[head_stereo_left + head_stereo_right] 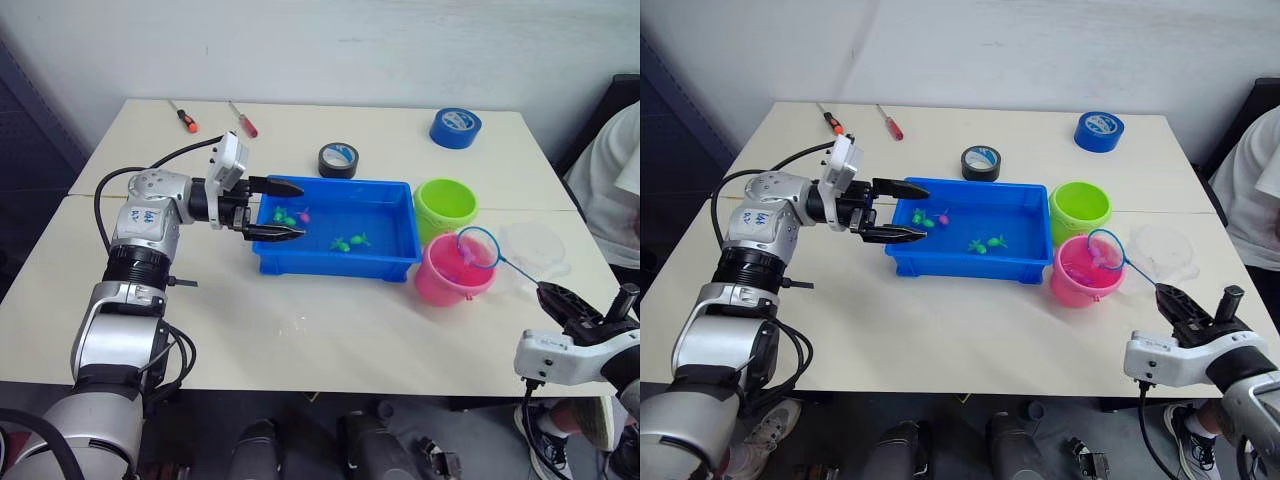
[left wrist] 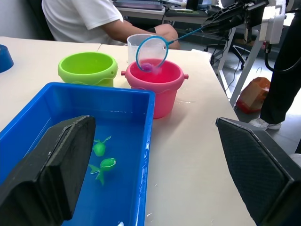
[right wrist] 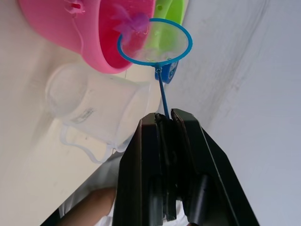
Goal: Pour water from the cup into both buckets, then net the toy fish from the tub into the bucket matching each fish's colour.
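The blue tub [image 1: 330,262] sits mid-table with water, green fish [image 1: 348,241] and a pink fish [image 1: 303,213] in it. My left gripper [image 1: 285,209] is open, both fingers above the left part of the tub. Right of the tub stand the lime green bucket [image 1: 445,205] and the pink bucket [image 1: 448,278]. My right gripper [image 1: 558,298] is shut on the net's thin handle. The net's blue hoop [image 1: 477,248] hangs over the pink bucket with a pink fish [image 3: 134,22] in it. The clear cup [image 1: 535,250] stands just right of the pink bucket.
A black tape roll [image 1: 338,160] lies behind the tub and a blue tape roll [image 1: 455,127] at the back right. Two screwdrivers [image 1: 183,117] lie at the back left. A person in a white shirt [image 1: 610,180] sits at the table's right edge.
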`<action>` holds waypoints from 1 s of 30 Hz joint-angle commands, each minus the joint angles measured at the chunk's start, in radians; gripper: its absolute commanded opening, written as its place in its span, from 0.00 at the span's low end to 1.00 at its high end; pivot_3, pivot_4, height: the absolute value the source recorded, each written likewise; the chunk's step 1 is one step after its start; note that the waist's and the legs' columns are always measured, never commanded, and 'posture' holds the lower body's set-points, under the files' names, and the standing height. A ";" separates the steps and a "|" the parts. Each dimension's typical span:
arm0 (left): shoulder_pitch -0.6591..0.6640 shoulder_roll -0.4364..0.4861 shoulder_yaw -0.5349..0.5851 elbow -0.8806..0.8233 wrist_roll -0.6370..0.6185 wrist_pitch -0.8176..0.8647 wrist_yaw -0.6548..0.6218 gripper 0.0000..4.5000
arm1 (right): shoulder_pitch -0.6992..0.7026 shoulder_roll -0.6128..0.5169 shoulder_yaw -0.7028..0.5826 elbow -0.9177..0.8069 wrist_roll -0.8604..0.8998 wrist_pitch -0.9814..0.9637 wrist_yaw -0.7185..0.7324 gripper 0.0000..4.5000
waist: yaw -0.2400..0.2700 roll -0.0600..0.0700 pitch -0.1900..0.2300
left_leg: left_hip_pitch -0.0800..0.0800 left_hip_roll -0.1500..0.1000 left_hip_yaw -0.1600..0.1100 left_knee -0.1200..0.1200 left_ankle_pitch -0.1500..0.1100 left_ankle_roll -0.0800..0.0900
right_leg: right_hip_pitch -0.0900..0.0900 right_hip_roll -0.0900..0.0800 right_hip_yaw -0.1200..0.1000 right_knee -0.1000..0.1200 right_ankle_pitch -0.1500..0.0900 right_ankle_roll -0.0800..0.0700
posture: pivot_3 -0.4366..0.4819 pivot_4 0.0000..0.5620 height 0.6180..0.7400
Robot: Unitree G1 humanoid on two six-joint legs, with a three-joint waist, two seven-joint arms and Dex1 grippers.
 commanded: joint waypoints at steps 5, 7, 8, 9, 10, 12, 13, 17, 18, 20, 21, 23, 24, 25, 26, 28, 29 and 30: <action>-0.005 0.011 0.026 -0.017 -0.002 -0.006 -0.001 0.99 | -0.019 0.076 -0.040 -0.077 -0.046 -0.044 -0.024 0.00 | 0.000 0.000 0.000 | 0.000 0.000 0.000 0.001 0.000 -0.001 | 0.000 0.000 0.000 0.001 0.000 0.000 | 0.48 0.27 0.95; -0.006 0.017 0.038 -0.004 -0.003 -0.004 0.016 0.99 | -0.094 0.080 -0.030 -0.105 0.013 -0.018 0.004 0.00 | -0.003 0.000 0.000 | 0.001 0.000 0.001 0.001 0.000 -0.001 | 0.000 0.000 -0.001 0.002 0.000 0.000 | 0.48 0.27 0.95; -0.008 0.021 0.050 0.002 -0.008 0.004 0.030 0.99 | -0.140 0.077 -0.022 -0.116 0.041 0.006 0.028 0.00 | -0.006 0.000 0.000 | 0.002 0.000 0.002 0.002 0.000 -0.001 | 0.000 0.000 -0.001 0.003 0.000 0.000 | 0.48 0.27 0.95; -0.009 0.024 0.058 0.005 -0.012 0.009 0.039 0.99 | -0.170 0.075 -0.017 -0.122 0.056 0.020 0.047 0.00 | -0.007 0.000 0.000 | 0.004 0.000 0.005 0.002 0.000 -0.001 | 0.000 0.000 -0.001 0.006 0.000 0.000 | 0.48 0.27 0.95; -0.012 0.033 0.074 0.015 -0.015 0.017 0.058 0.99 | -0.231 0.067 0.004 -0.123 0.087 0.053 0.079 0.00 | -0.007 0.000 0.000 | 0.007 0.000 0.006 0.001 0.000 0.000 | 0.002 0.000 -0.001 0.007 0.000 0.000 | 0.48 0.27 0.95; -0.007 0.078 0.102 0.048 0.003 0.010 0.106 0.99 | -0.412 0.075 0.093 -0.108 0.174 0.185 0.158 0.00 | -0.015 -0.001 0.000 | 0.015 0.000 0.007 0.000 0.000 -0.001 | 0.010 0.000 0.000 0.006 0.000 -0.001 | 0.48 0.27 0.95; -0.004 0.096 0.110 0.061 0.010 0.004 0.124 0.99 | -0.485 0.087 0.131 -0.101 0.206 0.249 0.191 0.00 | -0.025 -0.003 0.001 | 0.018 0.000 0.007 0.000 -0.001 -0.002 | 0.012 0.000 0.000 0.005 0.000 -0.001 | 0.48 0.27 0.95; 0.069 0.179 0.153 0.019 0.000 0.030 0.156 0.99 | -0.738 0.168 0.327 -0.055 0.333 0.530 0.320 0.00 | -0.036 -0.003 0.001 | 0.025 0.003 0.004 -0.004 -0.001 -0.003 | 0.017 -0.001 0.000 0.006 -0.002 -0.004 | 0.48 0.27 0.95; 0.097 0.201 0.168 -0.009 -0.007 0.047 0.167 0.99 | -0.797 0.194 0.378 -0.037 0.368 0.610 0.353 0.00 | -0.036 -0.003 0.001 | 0.025 0.005 0.004 -0.004 -0.001 -0.004 | 0.018 -0.001 0.000 0.007 -0.002 -0.005 | 0.48 0.27 0.95; 0.154 0.237 0.193 -0.063 -0.013 0.071 0.195 0.99 | -0.915 0.248 0.454 0.016 0.411 0.761 0.376 0.00 | -0.035 -0.003 0.002 | 0.025 0.007 0.004 -0.004 -0.001 -0.005 | 0.017 -0.002 0.000 0.008 -0.003 -0.007 | 0.48 0.27 0.95; 0.173 0.245 0.201 -0.084 -0.015 0.080 0.205 0.99 | -0.949 0.260 0.472 0.030 0.421 0.810 0.377 0.00 | -0.034 -0.003 0.002 | 0.023 0.007 0.003 -0.003 -0.001 -0.006 | 0.016 -0.002 0.000 0.009 -0.003 -0.007 | 0.48 0.27 0.95; 0.239 0.269 0.235 -0.146 -0.027 0.110 0.245 0.99 | -1.035 0.305 0.526 0.087 0.470 0.932 0.390 0.00 | -0.031 -0.003 0.002 | 0.020 0.008 0.000 -0.002 -0.001 -0.006 | 0.013 -0.003 -0.001 0.010 -0.004 -0.008 | 0.48 0.27 0.95; 0.274 0.279 0.255 -0.176 -0.034 0.129 0.266 0.99 | -1.077 0.326 0.556 0.118 0.497 0.978 0.398 0.00 | -0.030 -0.003 0.002 | 0.019 0.008 0.000 -0.001 0.000 -0.006 | 0.012 -0.004 -0.002 0.010 -0.004 -0.008 | 0.48 0.27 0.95; 0.308 0.286 0.271 -0.208 -0.041 0.143 0.283 0.99 | -1.116 0.350 0.578 0.147 0.523 1.035 0.400 0.00 | -0.031 -0.003 0.002 | 0.017 0.008 -0.001 -0.001 0.000 -0.006 | 0.011 -0.004 -0.003 0.010 -0.004 -0.008 | 0.48 0.27 0.95; 0.344 0.294 0.287 -0.240 -0.046 0.156 0.298 0.99 | -1.161 0.383 0.598 0.188 0.547 1.089 0.391 0.00 | -0.031 -0.003 0.002 | 0.017 0.008 -0.002 -0.001 0.000 -0.006 | 0.011 -0.005 -0.003 0.010 -0.004 -0.008 | 0.48 0.27 0.95; 0.399 0.301 0.315 -0.300 -0.058 0.179 0.329 0.99 | -1.232 0.423 0.642 0.263 0.582 1.157 0.380 0.00 | -0.032 -0.003 0.001 | 0.017 0.007 -0.002 -0.001 -0.001 -0.006 | 0.011 -0.006 -0.004 0.010 -0.004 -0.008 | 0.48 0.27 0.95; 0.418 0.302 0.326 -0.326 -0.064 0.191 0.344 0.99 | -1.259 0.430 0.665 0.295 0.596 1.174 0.377 0.00 | -0.033 -0.003 0.002 | 0.016 0.006 -0.002 -0.001 0.000 -0.006 | 0.011 -0.007 -0.005 0.011 -0.004 -0.008 | 0.48 0.27 0.95; 0.440 0.301 0.336 -0.362 -0.074 0.205 0.355 0.99 | -1.291 0.445 0.689 0.343 0.601 1.181 0.363 0.00 | -0.032 -0.003 0.002 | 0.016 0.006 -0.003 -0.001 0.000 -0.006 | 0.010 -0.008 -0.006 0.011 -0.004 -0.008 | 0.48 0.27 0.95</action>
